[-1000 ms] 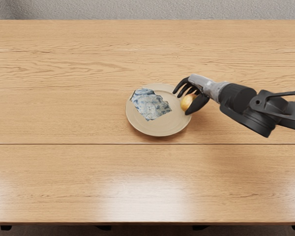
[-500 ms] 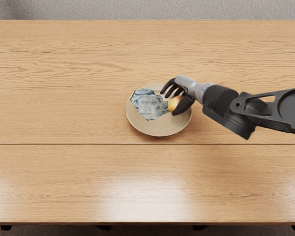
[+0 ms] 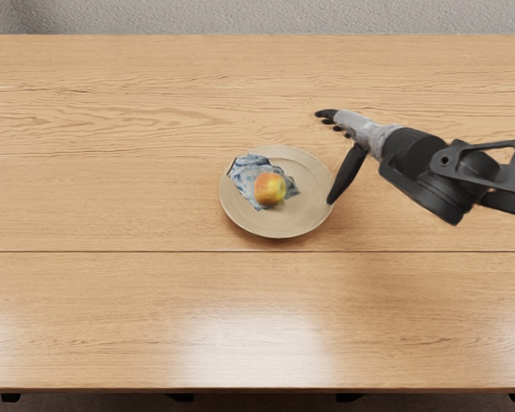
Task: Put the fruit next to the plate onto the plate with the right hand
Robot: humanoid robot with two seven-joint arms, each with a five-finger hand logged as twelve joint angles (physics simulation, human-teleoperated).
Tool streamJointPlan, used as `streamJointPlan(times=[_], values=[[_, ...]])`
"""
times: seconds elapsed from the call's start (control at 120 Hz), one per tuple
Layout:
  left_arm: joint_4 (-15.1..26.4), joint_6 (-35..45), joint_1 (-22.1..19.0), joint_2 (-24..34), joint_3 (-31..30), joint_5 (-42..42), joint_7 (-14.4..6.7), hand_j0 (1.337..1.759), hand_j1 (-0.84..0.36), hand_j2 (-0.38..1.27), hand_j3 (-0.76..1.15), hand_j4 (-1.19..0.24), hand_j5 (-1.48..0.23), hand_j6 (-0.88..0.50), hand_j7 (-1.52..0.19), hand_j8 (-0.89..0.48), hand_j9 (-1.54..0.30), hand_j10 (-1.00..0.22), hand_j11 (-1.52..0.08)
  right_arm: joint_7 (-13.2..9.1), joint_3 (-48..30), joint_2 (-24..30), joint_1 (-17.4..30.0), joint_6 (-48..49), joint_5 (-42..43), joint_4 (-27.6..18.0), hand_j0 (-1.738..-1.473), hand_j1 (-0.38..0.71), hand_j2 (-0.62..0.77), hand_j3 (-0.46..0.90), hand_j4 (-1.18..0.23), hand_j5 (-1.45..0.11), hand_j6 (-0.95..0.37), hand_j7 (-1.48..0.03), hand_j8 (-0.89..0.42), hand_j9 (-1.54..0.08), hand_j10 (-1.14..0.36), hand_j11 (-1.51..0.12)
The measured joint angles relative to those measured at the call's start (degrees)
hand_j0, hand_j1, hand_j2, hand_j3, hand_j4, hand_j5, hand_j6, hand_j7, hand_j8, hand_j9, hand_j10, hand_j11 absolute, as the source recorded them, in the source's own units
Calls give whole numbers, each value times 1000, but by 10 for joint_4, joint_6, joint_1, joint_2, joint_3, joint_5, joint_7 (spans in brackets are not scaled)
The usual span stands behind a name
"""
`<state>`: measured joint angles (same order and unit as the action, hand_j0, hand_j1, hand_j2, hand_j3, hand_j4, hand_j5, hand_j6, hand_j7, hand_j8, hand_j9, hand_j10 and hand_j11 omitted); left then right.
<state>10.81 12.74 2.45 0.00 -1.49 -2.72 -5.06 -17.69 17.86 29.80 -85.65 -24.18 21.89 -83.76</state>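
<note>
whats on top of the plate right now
A round yellow-red fruit sits on the plate, on a blue-grey patch near its middle. The part of the patch under the fruit is covered. The right hand is open beside the rim, holding nothing.

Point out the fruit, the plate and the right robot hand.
fruit [image 3: 269, 188], head view, centre of its skin.
plate [image 3: 296, 216], head view, bare surface at lower right.
right robot hand [image 3: 359, 136], head view, palm, fingers spread.

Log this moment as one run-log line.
fruit: resting on plate, apart from hand | right hand: open, empty, beside plate's right rim | left hand: not in view | state: fruit on plate
</note>
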Motion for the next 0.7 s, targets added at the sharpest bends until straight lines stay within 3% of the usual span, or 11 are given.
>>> streamJointPlan(times=[0.175,0.4,0.7], values=[[0,0,0,0,0,0,0,1658,341,2,0,-7,-9,-7,-9,-7,-9,-7,-9,0,-6,119,2,206,-3,0,-1658,-320,0,0,-27,-34,-27,-34,-27,-34,-25,-34],[0,0,0,0,0,0,0,1658,341,2,0,-7,-9,-7,-9,-7,-9,-7,-9,4,-22,224,22,429,-5,2,-1658,-340,0,0,-10,-12,-11,-11,-11,-11,-10,-11],[0,0,0,0,0,0,0,1658,341,2,0,-7,-9,-7,-9,-7,-9,-7,-9,7,-49,317,53,517,-16,24,-1658,-348,0,0,-5,-3,-7,-3,-6,-3,-5,-3]])
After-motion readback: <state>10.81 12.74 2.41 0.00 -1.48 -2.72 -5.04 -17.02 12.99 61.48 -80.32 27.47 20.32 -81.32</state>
